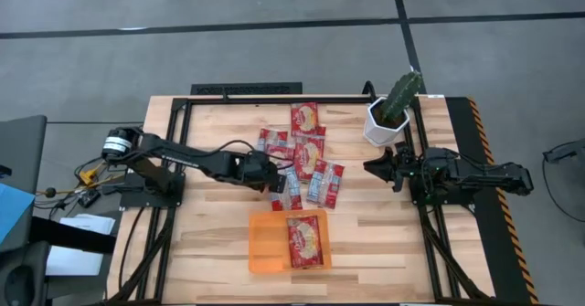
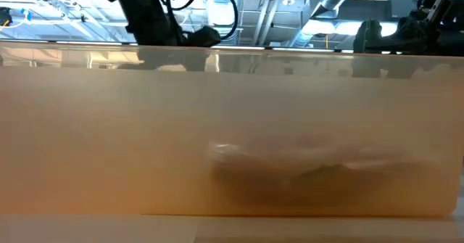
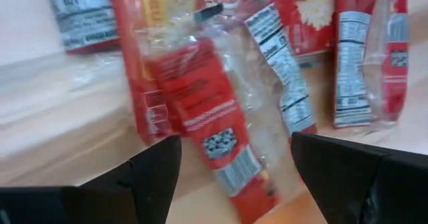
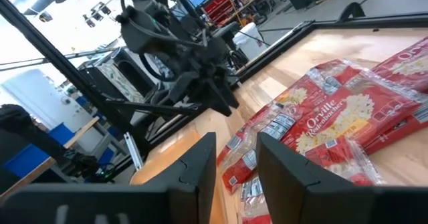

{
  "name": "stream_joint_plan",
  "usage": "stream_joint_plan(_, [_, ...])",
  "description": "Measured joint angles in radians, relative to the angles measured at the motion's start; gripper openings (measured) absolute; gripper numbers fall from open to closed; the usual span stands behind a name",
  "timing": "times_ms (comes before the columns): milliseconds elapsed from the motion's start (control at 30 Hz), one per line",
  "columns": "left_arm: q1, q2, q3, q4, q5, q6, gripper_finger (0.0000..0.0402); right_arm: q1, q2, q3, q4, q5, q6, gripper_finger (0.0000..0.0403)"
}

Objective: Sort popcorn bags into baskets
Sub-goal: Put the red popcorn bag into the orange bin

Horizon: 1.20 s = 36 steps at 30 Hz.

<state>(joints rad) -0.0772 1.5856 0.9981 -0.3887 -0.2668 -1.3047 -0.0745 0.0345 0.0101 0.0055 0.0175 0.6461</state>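
Several red popcorn bags [image 1: 309,155] lie flat in a loose pile at the table's middle. One more bag [image 1: 308,240] lies in the orange tray [image 1: 265,247] near the front edge. My left gripper [image 1: 277,183] hovers open at the pile's near-left side. In the left wrist view its fingers stand on either side of a narrow red packet [image 3: 217,140] without touching it. My right gripper [image 1: 379,166] waits open at the table's right, pointing toward the pile [image 4: 334,124].
A white pot with a cactus [image 1: 391,112] stands at the far right, just beyond my right gripper. The tray's orange wall [image 2: 232,127] fills the low view, with a bag dimly showing through it. Bare wood lies left of the pile and right of the tray.
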Motion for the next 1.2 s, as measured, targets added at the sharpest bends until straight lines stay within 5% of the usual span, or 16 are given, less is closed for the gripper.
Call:
stream_joint_plan(533, [0.002, 0.005, -0.183, 0.299, 0.058, -0.133, 0.0269, -0.048, 0.0, 0.0, 0.0, 0.009, -0.027, 0.0124])
stream_joint_plan(867, [0.002, 0.13, -0.186, 0.48, 0.08, -0.156, 0.0266, -0.052, 0.0, 0.0, 0.001, 0.009, -0.027, 0.0128])
stream_joint_plan(1033, [0.002, 0.183, -0.182, 0.52, 0.099, -0.193, 0.022, -0.052, 0.0, 0.0, 0.001, 0.009, -0.027, 0.0123])
stream_joint_plan(1200, [0.011, 0.195, -0.183, 0.516, 0.095, -0.197, 0.0127, -0.052, 0.0, 0.0, 0.001, 0.009, -0.026, 0.0121])
